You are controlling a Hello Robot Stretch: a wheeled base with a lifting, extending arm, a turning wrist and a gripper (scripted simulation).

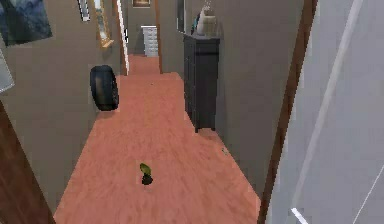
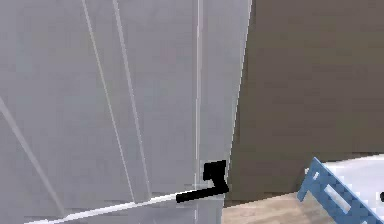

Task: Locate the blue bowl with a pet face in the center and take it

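A hallway with a reddish-brown floor runs ahead in the forward view. A small green and yellow thing lies on the floor close in front. On the hallway's right side, a pale, jug-like object stands on a tall dark dresser. It is too small to name.
A black tyre leans on the left wall. A white drawer unit stands at the hallway's far end. A white door edges the forward view's right. In the arm side view, a white panelled door with a black handle stands close. A blue slatted frame is at lower right.
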